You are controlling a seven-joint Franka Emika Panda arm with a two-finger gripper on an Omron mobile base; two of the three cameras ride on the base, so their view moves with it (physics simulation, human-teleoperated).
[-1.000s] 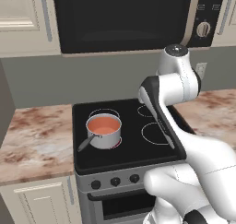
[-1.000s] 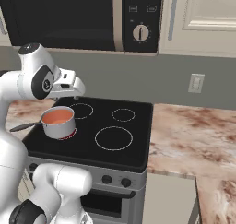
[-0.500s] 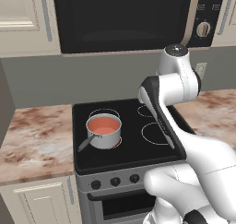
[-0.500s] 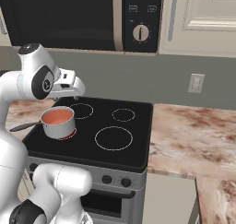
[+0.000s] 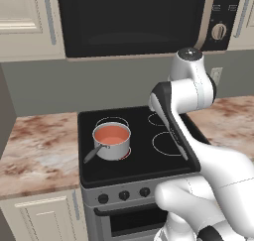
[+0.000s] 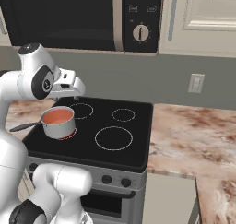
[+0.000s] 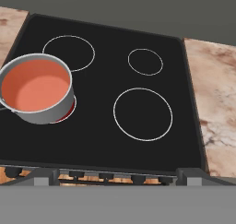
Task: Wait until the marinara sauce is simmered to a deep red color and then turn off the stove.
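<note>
Orange-pink, smooth marinara sauce is sitting in the round steel saucepan on the front-left ring of the black glass stove; nothing is changing from a second ago, so it is not yet deep red; the pan's grey handle is pointing front-left; the gripper is hovering above, fingers spread wide, empty.

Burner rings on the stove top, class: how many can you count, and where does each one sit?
4. Front left under the saucepan, mostly hidden; back left; back right, smallest; front right, largest.
</note>
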